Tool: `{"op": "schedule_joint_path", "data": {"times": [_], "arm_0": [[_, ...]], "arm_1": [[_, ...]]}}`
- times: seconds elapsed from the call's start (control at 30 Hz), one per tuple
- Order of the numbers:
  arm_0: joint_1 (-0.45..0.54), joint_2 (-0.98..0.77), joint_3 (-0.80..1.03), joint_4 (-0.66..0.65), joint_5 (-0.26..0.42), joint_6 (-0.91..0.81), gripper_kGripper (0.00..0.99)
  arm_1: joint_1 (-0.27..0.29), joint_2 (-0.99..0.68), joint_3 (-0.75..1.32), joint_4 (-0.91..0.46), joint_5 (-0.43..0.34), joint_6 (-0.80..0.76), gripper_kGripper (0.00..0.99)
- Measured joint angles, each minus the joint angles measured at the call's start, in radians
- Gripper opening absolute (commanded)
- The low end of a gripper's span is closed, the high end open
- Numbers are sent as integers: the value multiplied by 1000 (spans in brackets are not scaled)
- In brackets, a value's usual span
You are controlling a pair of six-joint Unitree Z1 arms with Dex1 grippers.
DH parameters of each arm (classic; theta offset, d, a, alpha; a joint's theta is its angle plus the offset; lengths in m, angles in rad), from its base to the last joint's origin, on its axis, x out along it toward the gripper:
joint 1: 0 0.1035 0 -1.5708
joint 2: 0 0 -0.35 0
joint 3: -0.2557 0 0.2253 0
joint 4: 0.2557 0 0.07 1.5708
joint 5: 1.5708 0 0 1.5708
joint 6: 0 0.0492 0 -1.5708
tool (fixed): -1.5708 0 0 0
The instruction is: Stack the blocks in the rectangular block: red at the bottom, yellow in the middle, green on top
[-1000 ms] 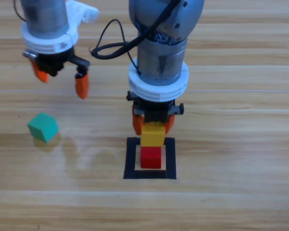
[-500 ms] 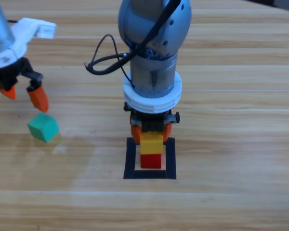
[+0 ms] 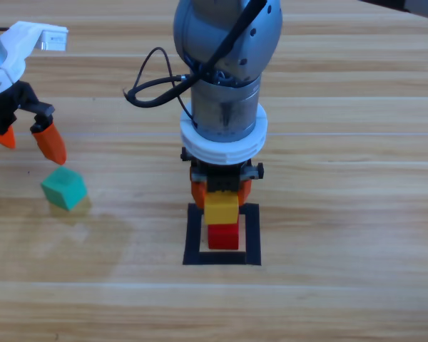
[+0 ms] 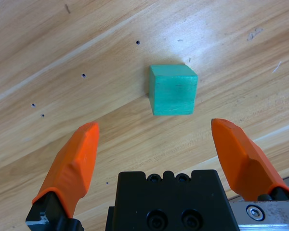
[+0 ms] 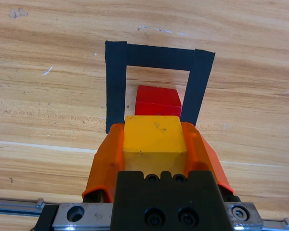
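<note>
The red cube (image 3: 223, 236) (image 5: 157, 101) sits inside the black tape rectangle (image 3: 192, 235) (image 5: 115, 82). My right gripper (image 3: 220, 194) (image 5: 154, 144) is shut on the yellow cube (image 3: 221, 208) (image 5: 154, 139), held just over the red one; whether they touch I cannot tell. The teal-green cube (image 3: 63, 188) (image 4: 173, 89) lies on the table at the left, turned at an angle. My left gripper (image 3: 27, 142) (image 4: 166, 139) hangs open just above and behind the green cube, jaws wide apart with nothing between them.
A black cable (image 3: 153, 82) loops off the right arm's wrist toward the left. Bare wooden table (image 3: 342, 214) surrounds the rectangle on the right and in front.
The left gripper swung left and down toward the green cube, still open. The right gripper lowered the yellow cube toward the red one, then held nearly still.
</note>
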Motion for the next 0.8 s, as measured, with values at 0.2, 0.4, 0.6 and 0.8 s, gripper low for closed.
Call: {"op": "schedule_joint_path", "data": {"times": [0.2,0.4,0.6,0.8], "arm_0": [[-3,0,6,0,15,-3,988],[-30,0,23,-11,39,-4,959],[-73,0,44,-43,51,-4,962],[-99,1,64,-63,58,-19,965]], "arm_1": [[0,9,-6,0,0,0,91],[0,25,-6,0,0,0,91],[0,39,-12,1,-1,-2,91],[0,39,-12,1,-1,-2,857]]}}
